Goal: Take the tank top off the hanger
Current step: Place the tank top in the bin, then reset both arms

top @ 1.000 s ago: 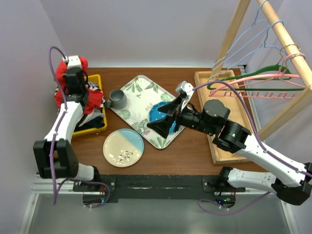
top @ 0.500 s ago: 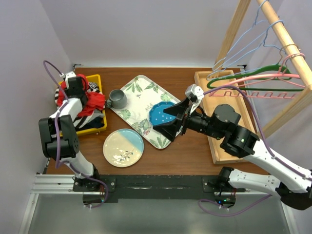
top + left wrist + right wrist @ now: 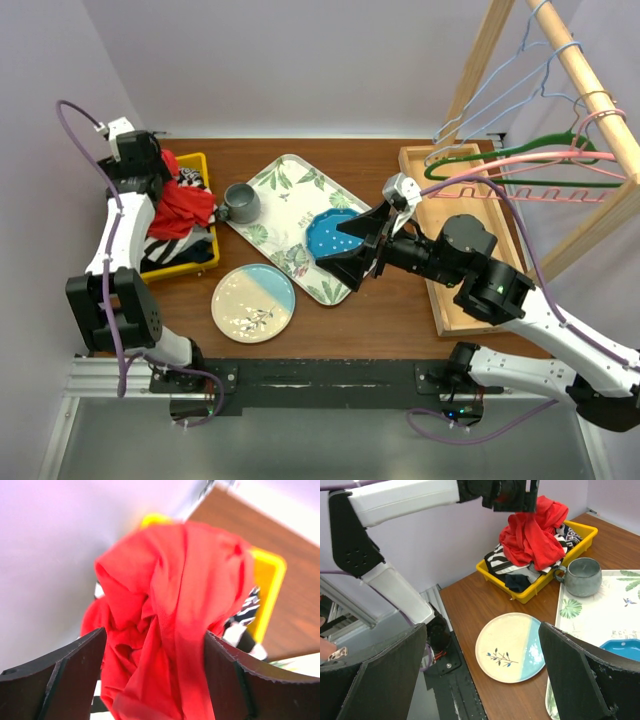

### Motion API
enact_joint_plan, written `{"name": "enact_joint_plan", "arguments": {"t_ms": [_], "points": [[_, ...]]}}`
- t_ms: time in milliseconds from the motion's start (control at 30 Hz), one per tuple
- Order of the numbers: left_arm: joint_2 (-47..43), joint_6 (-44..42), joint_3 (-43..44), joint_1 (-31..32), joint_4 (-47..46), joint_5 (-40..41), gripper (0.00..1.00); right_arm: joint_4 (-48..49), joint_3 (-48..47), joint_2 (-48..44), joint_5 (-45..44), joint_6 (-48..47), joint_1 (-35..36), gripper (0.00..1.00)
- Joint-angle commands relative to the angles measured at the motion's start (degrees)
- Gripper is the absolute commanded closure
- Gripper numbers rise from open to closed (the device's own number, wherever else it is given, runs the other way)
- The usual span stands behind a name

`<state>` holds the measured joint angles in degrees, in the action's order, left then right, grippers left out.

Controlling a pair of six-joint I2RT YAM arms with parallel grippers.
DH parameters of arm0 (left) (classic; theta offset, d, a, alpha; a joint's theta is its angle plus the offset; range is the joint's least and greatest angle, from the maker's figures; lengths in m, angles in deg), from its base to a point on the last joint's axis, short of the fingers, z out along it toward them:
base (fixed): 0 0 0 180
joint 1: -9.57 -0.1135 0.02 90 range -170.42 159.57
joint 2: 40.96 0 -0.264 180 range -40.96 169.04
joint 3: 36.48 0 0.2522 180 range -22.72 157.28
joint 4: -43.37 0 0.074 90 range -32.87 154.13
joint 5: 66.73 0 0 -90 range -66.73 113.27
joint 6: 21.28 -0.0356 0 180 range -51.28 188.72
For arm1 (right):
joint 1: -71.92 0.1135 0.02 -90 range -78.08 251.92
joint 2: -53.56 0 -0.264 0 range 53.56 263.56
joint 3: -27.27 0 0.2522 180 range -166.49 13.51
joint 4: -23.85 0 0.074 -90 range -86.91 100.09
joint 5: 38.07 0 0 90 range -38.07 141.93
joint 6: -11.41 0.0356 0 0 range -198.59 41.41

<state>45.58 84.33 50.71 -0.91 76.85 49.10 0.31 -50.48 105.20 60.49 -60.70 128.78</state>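
Far to the left of the leaf-print tray (image 3: 285, 175), the left gripper (image 3: 150, 172) is hovering over the back corner of a yellow bin (image 3: 200, 264), its fingers spread wide; whether they are touching the cloth between them cannot be told. The red tank top (image 3: 188, 205) is lying bunched in that bin on top of striped clothes (image 3: 165, 245), off any hanger. A grey mug (image 3: 240, 203) is standing just at the tray's left edge, between tray and bin. In front of the tray, a cream and blue plate (image 3: 253, 303) is sitting near its front-left side. A blue dish (image 3: 335, 232) is resting on the tray's right part, and the right gripper (image 3: 338, 272) is hanging over the tray's front-right edge just beside that dish, fingers parted and holding nothing. To the right of the tray a wooden box (image 3: 440, 300) is lying, and above it wire hangers (image 3: 520, 165) are hanging bare from a wooden rack (image 3: 575, 60).
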Motion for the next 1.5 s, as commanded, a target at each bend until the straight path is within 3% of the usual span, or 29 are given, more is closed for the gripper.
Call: {"name": "enact_joint_plan", "arguments": {"t_ms": [0, 100, 200, 333, 500, 700, 833, 933, 1067, 1267, 1367, 1467], "points": [[-4.1, -1.0, 4.7, 0.0, 0.8, -2.8, 0.18, -0.6, -2.0, 0.7, -1.1, -2.1, 0.1, 0.01], [-5.6, -1.8, 2.9, 0.4, -4.2, -12.8, 0.18, 0.4, -1.4, 1.2, -0.7, -2.2, 0.1, 0.01], [-5.1, -0.7, 0.1, 0.5, -8.5, -16.2, 0.16, 1.4, -0.7, 2.1, 0.5, -1.7, 0.0, 0.01], [-1.5, 1.0, -2.8, 0.1, -6.0, -10.6, 0.14, 1.8, 0.3, 2.1, 1.3, -0.7, 0.1, 0.01], [2.4, 4.2, -14.3, -0.5, -13.7, -11.5, 0.13, 0.8, 1.2, 2.7, -2.7, -0.6, 0.0, 0.02], [9.9, 7.0, -13.8, -0.5, -12.5, -12.6, 0.13, -6.5, -3.7, 6.3, -6.1, -0.7, 0.1, 0.01], [4.5, 4.5, -12.8, -0.6, -12.5, -13.0, 0.09, -6.6, -3.3, 6.1, -7.8, 1.4, 0.1, 0.01], [1.8, 2.8, -8.7, -0.4, -4.6, -12.5, 0.04, -5.6, -1.8, 5.8, -9.9, 3.7, 0.1, 0.01], [-8.8, 1.3, -13.6, -0.4, -4.4, -13.3, 0.0, -7.5, -2.0, 6.8, -14.9, 2.1, 0.1, 0.01], [-23.5, -1.4, -14.9, -0.2, -1.3, -23.5, 0.0, -11.5, -6.8, 9.2, -18.4, -1.7, 0.1, 0.01], [-30.6, -2.4, -17.9, 0.7, -2.4, -40.8, 0.0, -9.5, -6.9, 8.4, -21.0, -1.0, 0.1, 0.01], [-38.1, -0.1, -21.4, 2.8, -5.1, -48.7, 0.0, -7.3, -6.4, 7.3, -24.5, 0.8, 0.1, 0.01]]}}
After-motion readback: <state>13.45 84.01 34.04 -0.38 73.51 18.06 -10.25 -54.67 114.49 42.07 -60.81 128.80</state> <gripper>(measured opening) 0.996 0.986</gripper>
